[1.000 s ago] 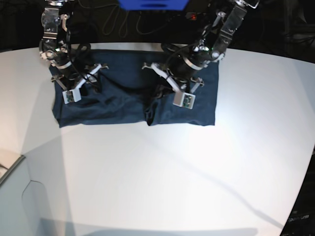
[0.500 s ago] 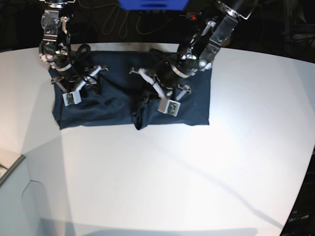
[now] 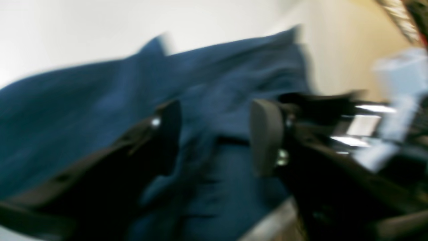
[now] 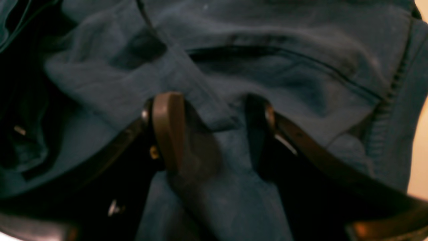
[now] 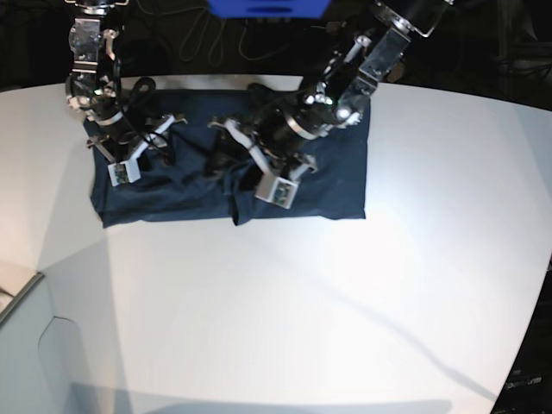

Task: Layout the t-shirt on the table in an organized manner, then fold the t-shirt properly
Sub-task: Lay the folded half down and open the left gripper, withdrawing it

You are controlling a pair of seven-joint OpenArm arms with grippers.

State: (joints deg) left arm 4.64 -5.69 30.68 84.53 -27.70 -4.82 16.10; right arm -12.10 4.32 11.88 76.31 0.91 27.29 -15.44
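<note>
The dark navy t-shirt [image 5: 336, 172] lies bunched in a rough rectangle at the far side of the white table [image 5: 302, 302], with a ridge of folds near its middle. My left gripper [image 5: 226, 155] hovers over that ridge. In the blurred left wrist view its fingers [image 3: 167, 134] stand wide apart over the t-shirt [image 3: 83, 110], so the left gripper [image 3: 215, 137] is open. My right gripper [image 5: 162, 142] rests on the shirt's left part. It is open too, and in the right wrist view a fold of the t-shirt [image 4: 214, 117] runs between the fingers of the right gripper [image 4: 214, 132].
Beyond the table's far curved edge the background is dark, with cables and a blue object [image 5: 267, 7]. A pale panel edge [image 5: 26, 302] shows at the lower left. Bare white tabletop stretches in front of the shirt.
My left arm swept leftward across the shirt, pulling its right side toward the middle, and its jaws went from shut to open. The right arm stayed nearly still.
</note>
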